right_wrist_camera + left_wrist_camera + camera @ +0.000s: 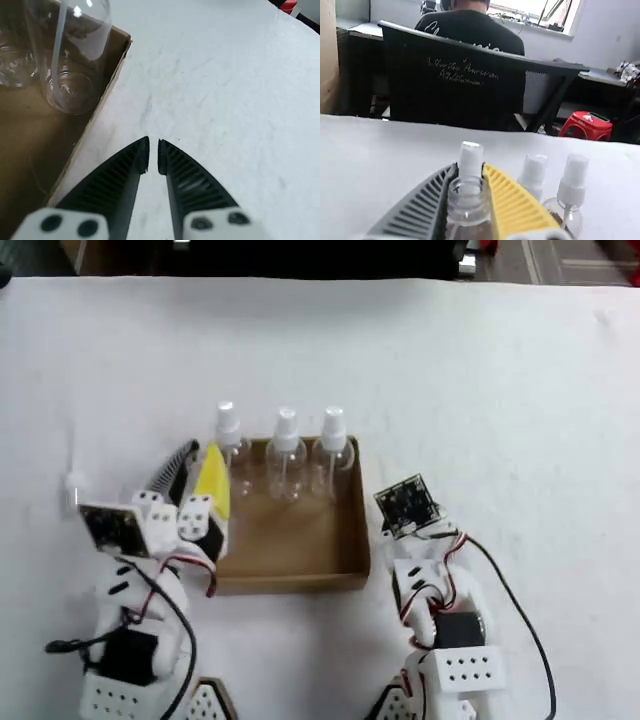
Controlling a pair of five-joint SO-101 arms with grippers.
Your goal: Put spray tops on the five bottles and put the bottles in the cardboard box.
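The left claw [469, 172] is clamped on a topless bottle [467, 200], with the open neck between its gray and yellow fingers, at the left wall of the box [290, 575]. Just beyond it, 3 capped bottles [287, 455] stand in a row along the box's far wall. The right claw [152, 155] is nearly closed and holds nothing. It sits over the table [240, 90], just beside the box's right wall.

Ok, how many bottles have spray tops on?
3, in a row at the box's far wall: left bottle, middle bottle, right bottle. Left gripper's held bottle has none. Others possibly hidden.
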